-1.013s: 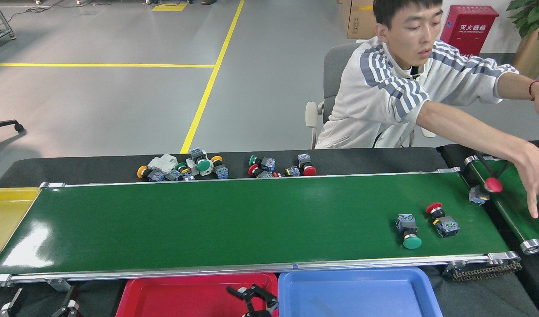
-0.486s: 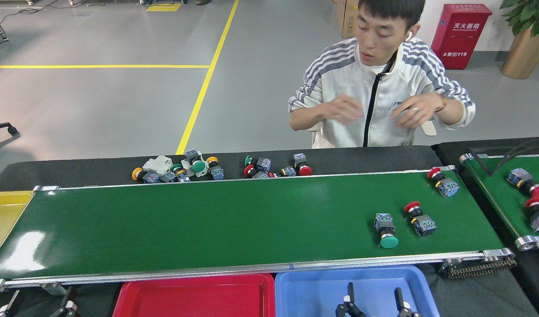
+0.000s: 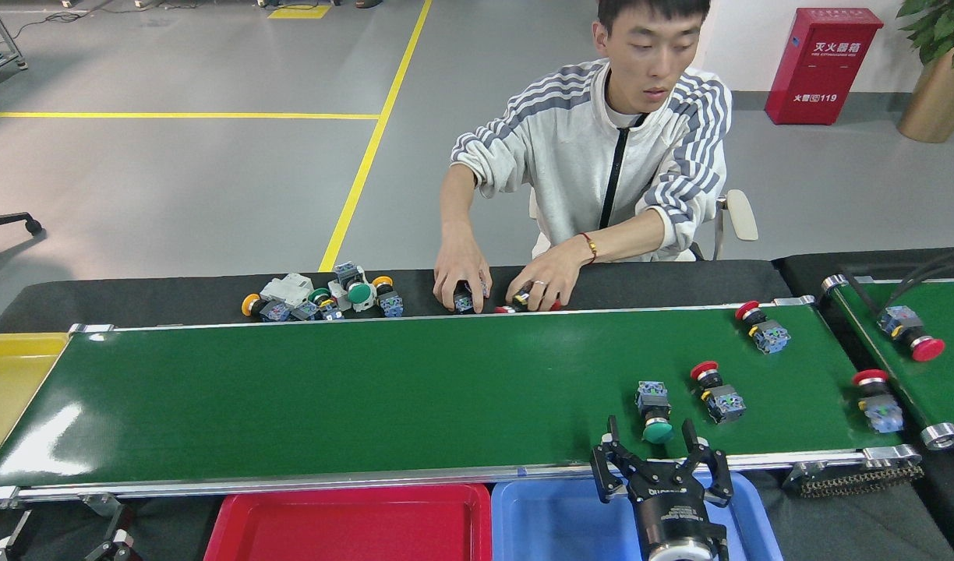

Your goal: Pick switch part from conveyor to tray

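With fingers spread apart, my right gripper [image 3: 658,452] hovers at the conveyor's [image 3: 368,389] near edge, just short of the green-capped switch [image 3: 655,411]. Looks light, rigid, top-heavy; I'd pinch the blocky body, not the slick cap. Left gripper idle at bottom left.

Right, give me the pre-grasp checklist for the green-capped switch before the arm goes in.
1. End effector open: ok, both fingers spread apart.
2. Lined up with green-capped switch: ok, its green cap sits between the fingertips.
3. Neighbour clearance: cannot tell, red-capped switch lies just right of it.
4. Person's hands off the conveyor: ok, both are behind the far rail.
5. Blue tray ready: ok, the visible part is bare.
6. Left end effector: ok, open and idle at bottom left.
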Available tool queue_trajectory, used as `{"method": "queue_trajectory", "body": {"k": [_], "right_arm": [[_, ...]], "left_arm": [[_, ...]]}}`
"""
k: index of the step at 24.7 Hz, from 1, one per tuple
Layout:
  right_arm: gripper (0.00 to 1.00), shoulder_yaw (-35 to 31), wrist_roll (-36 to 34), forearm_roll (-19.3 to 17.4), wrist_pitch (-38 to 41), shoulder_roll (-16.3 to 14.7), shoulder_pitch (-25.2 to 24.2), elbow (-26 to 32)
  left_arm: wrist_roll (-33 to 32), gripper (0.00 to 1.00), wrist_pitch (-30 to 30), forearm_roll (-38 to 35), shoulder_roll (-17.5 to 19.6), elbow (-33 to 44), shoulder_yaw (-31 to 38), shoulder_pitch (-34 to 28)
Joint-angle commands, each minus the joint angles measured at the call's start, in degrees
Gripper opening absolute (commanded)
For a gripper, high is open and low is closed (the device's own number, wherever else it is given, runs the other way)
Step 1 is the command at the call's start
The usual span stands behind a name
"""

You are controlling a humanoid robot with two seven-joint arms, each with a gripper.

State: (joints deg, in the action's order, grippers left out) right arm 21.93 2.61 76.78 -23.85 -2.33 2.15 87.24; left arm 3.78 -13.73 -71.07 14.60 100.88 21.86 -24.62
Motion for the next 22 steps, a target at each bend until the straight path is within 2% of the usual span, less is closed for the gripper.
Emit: {"method": "queue_trajectory", "body": {"k": [1,4,5,6,8,9,11,12,18,22], "right_arm": [[0.97,0.22,1.26,0.38,0.3,1.01,1.11,-0.76],[0.96,0.22,1.35,0.38,0.39,2.95,3.48,-4.19],[0.91,0.22,1.44,0.21,0.39,3.65,4.36,-5.85],[0.78,0.22,1.53,0.12,0.74,3.92,4.53,-6.56],[0.38,0.22,2.58,0.3,2.76,3.65,4.8,-6.65],[0.22,0.31,3.02,0.38,4.42,3.48,4.8,-6.65],[0.05,0.31,3.11,0.38,5.57,3.39,4.8,-6.65],[0.02,0.31,3.02,0.38,5.84,3.39,4.8,-6.47],[0.01,3.12,2.84,0.56,9.7,3.04,4.1,-2.34],[0.01,12.7,2.84,0.74,21.13,0.66,2.78,4.87]], "left_arm": [[0.17,1.0,-0.16,0.14,0.35,0.72,0.2,0.27],[0.17,1.0,-0.16,0.05,0.35,0.81,-0.15,0.45],[0.17,1.0,-0.25,0.05,0.43,0.72,-0.24,0.54],[0.17,1.0,-0.25,0.05,0.43,0.72,-0.41,0.8],[0.17,1.0,-0.25,0.05,0.52,0.72,-0.41,1.06],[0.17,1.0,-0.25,0.05,0.52,0.72,-0.32,1.15],[0.17,1.0,-0.25,0.05,0.52,0.72,-0.32,1.24],[0.17,1.0,-0.25,0.05,0.52,0.81,-0.32,1.24],[0.17,1.0,-0.25,0.05,0.7,0.81,-0.24,1.15],[0.17,1.0,-0.25,0.05,0.79,0.72,-0.15,1.15]]}}
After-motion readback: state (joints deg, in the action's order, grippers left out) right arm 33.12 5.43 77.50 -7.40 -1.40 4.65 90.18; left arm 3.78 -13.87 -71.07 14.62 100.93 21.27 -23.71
